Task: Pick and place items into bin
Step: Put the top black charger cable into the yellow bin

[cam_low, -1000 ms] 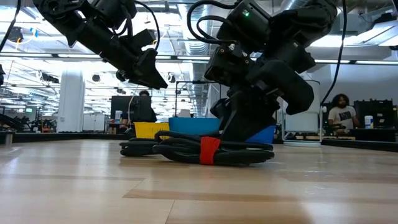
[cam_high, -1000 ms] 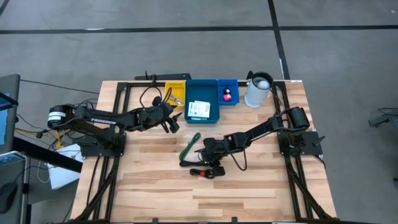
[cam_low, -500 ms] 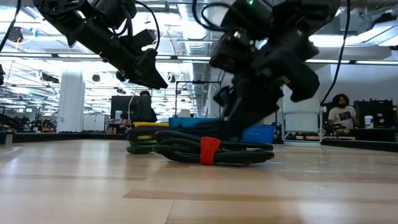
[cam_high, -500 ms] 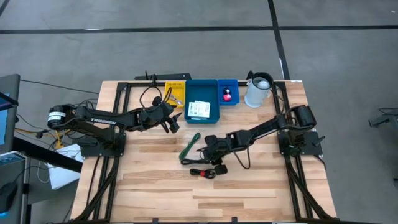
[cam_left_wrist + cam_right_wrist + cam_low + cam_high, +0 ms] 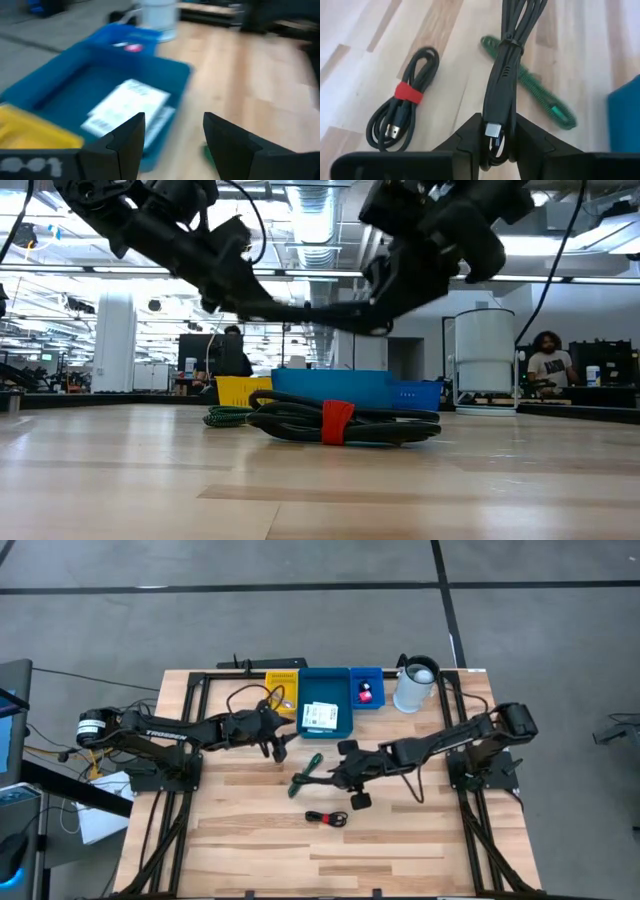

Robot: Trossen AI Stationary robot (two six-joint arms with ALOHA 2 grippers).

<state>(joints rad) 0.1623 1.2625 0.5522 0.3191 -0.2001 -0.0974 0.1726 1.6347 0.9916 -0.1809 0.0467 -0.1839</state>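
Note:
My right gripper (image 5: 497,135) hangs above the table's middle (image 5: 335,775), shut on a bundled black cable (image 5: 507,60). That bundle sticks out level from it in the low view (image 5: 300,310). Below it on the wood lie a black cable with a red tie (image 5: 402,95) (image 5: 325,818) and a ribbed green cable bundle. My left gripper (image 5: 175,135) is open, in the air at the near edge of the teal bin (image 5: 90,85) (image 5: 325,700). White printed cards (image 5: 125,107) lie in that bin. A pink round piece (image 5: 365,692) sits in the small blue bin. My right gripper pinches one end of the black bundle between its two fingers, where a metal plug (image 5: 493,130) shows. The bundle runs along the fingers and on past their tips. It is lifted clear of the table and lies roughly level.
A yellow bin (image 5: 283,690) stands left of the teal bin, and a small blue bin (image 5: 366,680) right of it. The white jug (image 5: 415,685) stands at the far right. Bare wood spreads across the near half of the table. People sit in the room beyond (image 5: 545,360).
My right gripper has risen from the table beside the red-tied cable and moved toward the far edge, carrying a black cable bundle up clear of the wood. The red-tied cable and the green cable bundle have stayed on the table.

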